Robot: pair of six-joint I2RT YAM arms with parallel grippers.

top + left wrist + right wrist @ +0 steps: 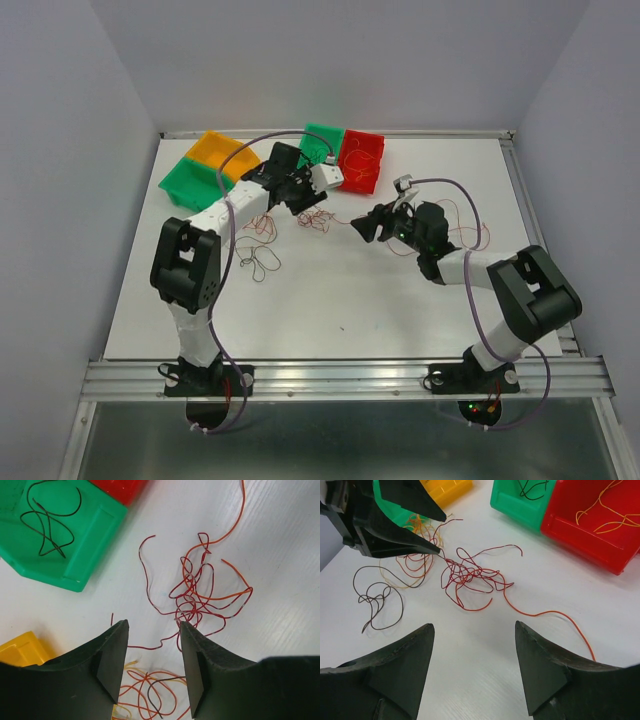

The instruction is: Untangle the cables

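Observation:
A tangle of thin red cables (316,220) lies on the white table (340,300) between the two grippers; it also shows in the left wrist view (197,595) and the right wrist view (470,575). My left gripper (152,625) is open just above the tangle's near edge, with orange and red loops (150,690) on the table under its jaws. Nothing is between its fingers. My right gripper (473,625) is open and empty, a short way from the tangle. A long orange cable (545,614) trails from the tangle. A dark cable (377,600) lies looped apart.
A green bin (75,535) holds a black cable (47,525). A red bin (600,540) beside it holds orange-yellow cables (605,510). A yellow bin (215,150) and another green bin (190,180) stand at the back left. More thin cables (470,235) lie by the right arm.

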